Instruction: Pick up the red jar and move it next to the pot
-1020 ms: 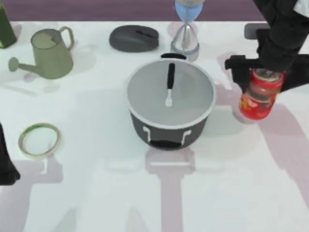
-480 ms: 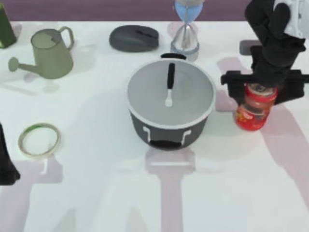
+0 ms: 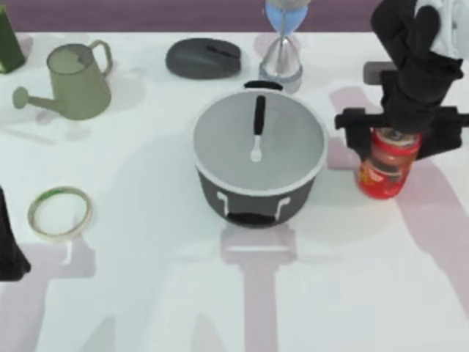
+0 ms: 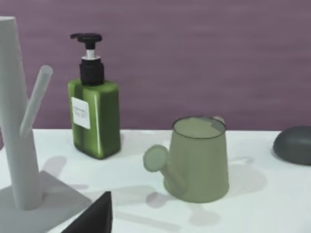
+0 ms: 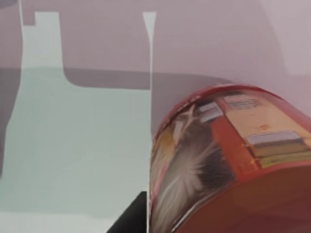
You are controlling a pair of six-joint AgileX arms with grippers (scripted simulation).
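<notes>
The red jar (image 3: 381, 172) stands upright on the table just to the right of the pot (image 3: 220, 192), with a small gap between them. The pot is large, dark grey and white-rimmed, and its grey lid has a bar handle. My right gripper (image 3: 397, 133) reaches down from above and is shut on the jar's top. In the right wrist view the jar's printed label (image 5: 233, 160) shows at the lower right, with one dark finger (image 5: 133, 218) against its side. My left gripper (image 3: 9, 249) is parked at the table's left edge, open; one finger (image 4: 95, 216) shows.
A green watering can (image 3: 73, 81) and a green pump bottle (image 4: 95, 116) stand at the back left, beside a white rack (image 4: 14, 121). A tape ring (image 3: 60, 213) lies at the left. A dark mouse-like object (image 3: 204, 57) and an hourglass (image 3: 282, 44) sit behind the pot.
A second ago the jar hung tilted, farther right. My right gripper brought it left toward the pot and set it upright; in the last half second almost nothing moved.
</notes>
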